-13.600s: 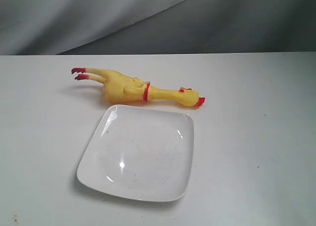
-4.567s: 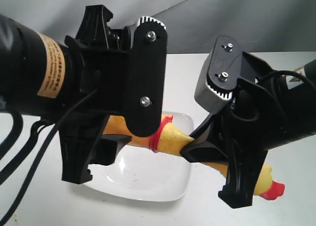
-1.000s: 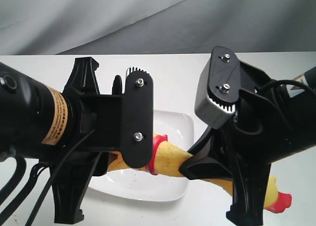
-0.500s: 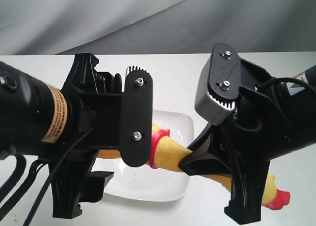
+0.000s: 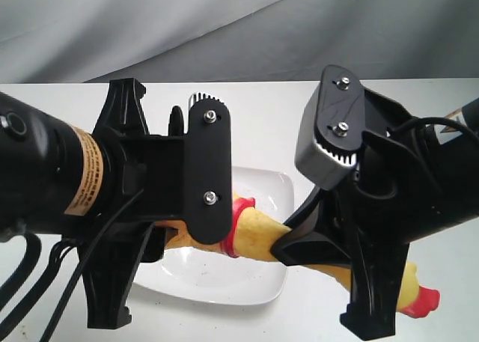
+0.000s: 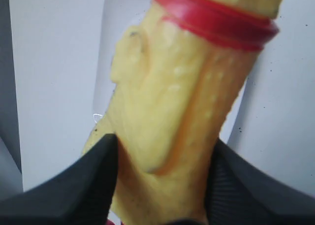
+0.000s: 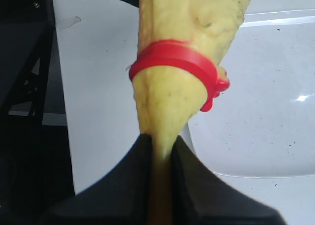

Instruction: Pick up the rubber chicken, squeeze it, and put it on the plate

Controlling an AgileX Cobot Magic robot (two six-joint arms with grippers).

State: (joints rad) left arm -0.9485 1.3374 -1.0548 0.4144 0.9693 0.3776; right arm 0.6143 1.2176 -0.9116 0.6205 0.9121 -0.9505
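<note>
- Two sets of jaws are clamped on the rubber chicken [image 5: 258, 237]: left gripper [image 6: 162, 151] wide around the body, right gripper [image 7: 160, 141] pinched nearly closed on the neck.
- Chicken is held over the plate [image 5: 224, 286].

Bumpy matt rubber chicken [image 5: 258, 237], glossy speckled plate [image 5: 224, 282], matt white table [image 5: 263, 117]

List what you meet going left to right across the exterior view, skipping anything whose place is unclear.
left gripper → red neck ring of the rubber chicken → right gripper → the chicken's red beak. The plate is left out, since it lies behind the others.
</note>
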